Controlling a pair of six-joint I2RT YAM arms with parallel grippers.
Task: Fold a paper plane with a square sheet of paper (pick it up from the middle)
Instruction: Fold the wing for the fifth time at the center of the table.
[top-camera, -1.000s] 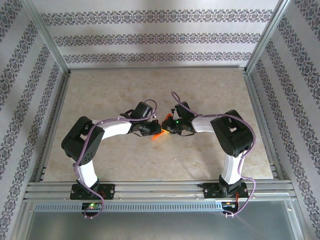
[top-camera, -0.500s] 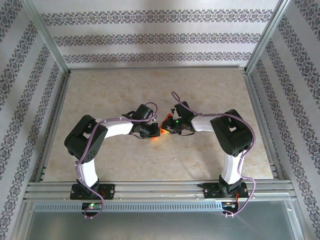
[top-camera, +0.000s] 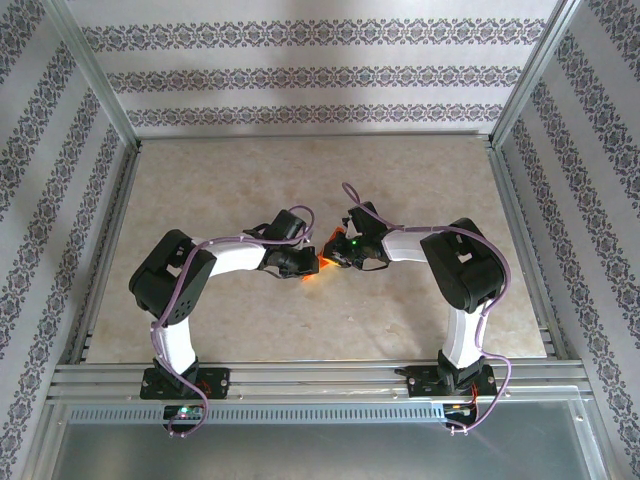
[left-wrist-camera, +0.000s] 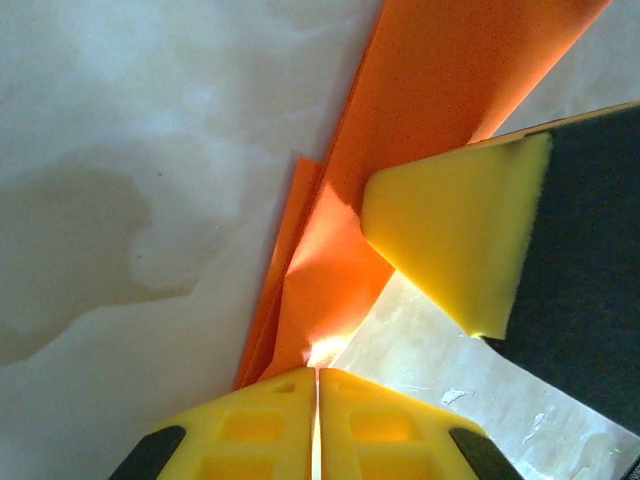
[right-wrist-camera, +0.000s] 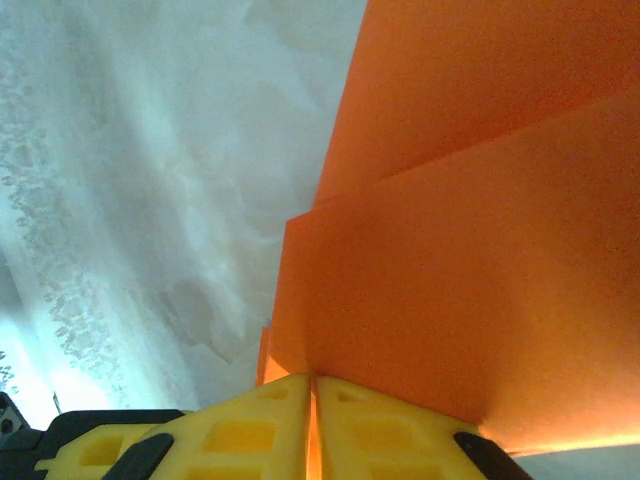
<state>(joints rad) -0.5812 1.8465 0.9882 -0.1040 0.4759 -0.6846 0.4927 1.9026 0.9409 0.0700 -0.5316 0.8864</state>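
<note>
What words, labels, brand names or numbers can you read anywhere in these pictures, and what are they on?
None can be read. The orange paper is plain, the left claw and right claw carry no print, and the wall stripes are ornament, not lettering.

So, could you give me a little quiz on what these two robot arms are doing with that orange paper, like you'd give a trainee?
1. True or false: the left gripper stands wide open.
2. What do both grippers pinch? A) a blue cup B) the bright orange-red folded sheet of paper C) nothing
3. Fill in: the right gripper meets the left one near the ______ of the pale marbled table.
Key: 1 false, the left gripper is shut on the paper; 2 B; 3 middle.
</note>
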